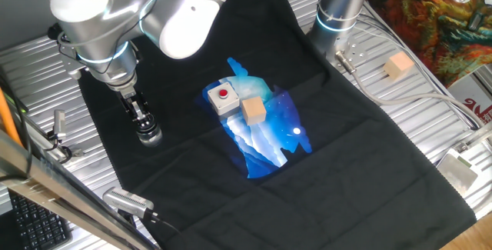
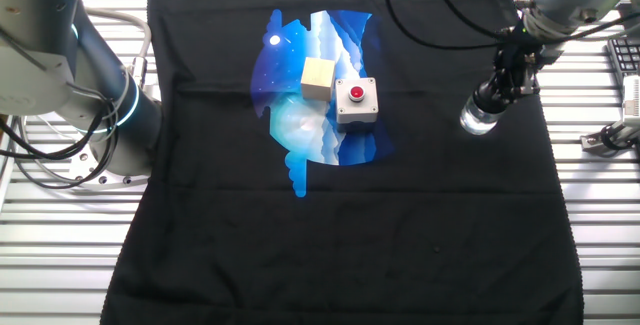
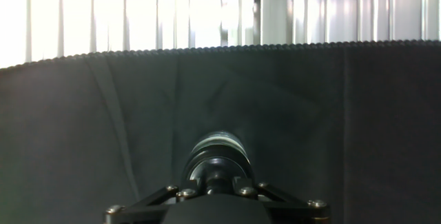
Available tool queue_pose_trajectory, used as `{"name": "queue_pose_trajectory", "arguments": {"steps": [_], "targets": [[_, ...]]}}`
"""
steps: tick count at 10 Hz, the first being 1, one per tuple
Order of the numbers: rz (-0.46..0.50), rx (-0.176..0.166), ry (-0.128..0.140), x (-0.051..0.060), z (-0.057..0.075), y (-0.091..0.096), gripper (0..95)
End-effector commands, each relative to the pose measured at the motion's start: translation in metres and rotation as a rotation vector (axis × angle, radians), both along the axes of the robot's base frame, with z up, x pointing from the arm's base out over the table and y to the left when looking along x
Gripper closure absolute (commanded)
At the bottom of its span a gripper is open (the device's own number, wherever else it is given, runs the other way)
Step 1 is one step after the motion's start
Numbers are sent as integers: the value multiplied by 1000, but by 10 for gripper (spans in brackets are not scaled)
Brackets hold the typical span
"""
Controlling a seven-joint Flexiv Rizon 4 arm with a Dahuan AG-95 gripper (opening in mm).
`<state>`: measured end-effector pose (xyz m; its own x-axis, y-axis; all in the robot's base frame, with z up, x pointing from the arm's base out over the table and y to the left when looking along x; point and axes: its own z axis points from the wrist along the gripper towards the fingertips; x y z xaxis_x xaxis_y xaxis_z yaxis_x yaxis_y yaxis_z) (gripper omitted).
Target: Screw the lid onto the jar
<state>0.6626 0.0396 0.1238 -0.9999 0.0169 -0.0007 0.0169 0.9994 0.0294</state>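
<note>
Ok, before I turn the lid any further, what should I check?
1. Gripper lined up over the jar: ok, centred in the hand view.
2. Grip on the lid: ok, the fingers look closed on it.
3. Lid seated square, threads caught: cannot tell, the joint is hidden in every view.
4. Jar upright on the cloth: ok.
5. Room to turn: ok, the cube and button box stand well apart from the jar.
</note>
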Motion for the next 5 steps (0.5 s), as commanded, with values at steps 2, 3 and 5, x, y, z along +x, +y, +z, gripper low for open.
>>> {"name": "queue_pose_trajectory", "arguments": {"steps": [2, 3, 5], "targets": [[-53, 18, -6, -1, 0, -3, 950], [-65, 21, -8, -1, 0, -4, 950], [-95, 32, -9, -2, 1, -6, 950]]}}
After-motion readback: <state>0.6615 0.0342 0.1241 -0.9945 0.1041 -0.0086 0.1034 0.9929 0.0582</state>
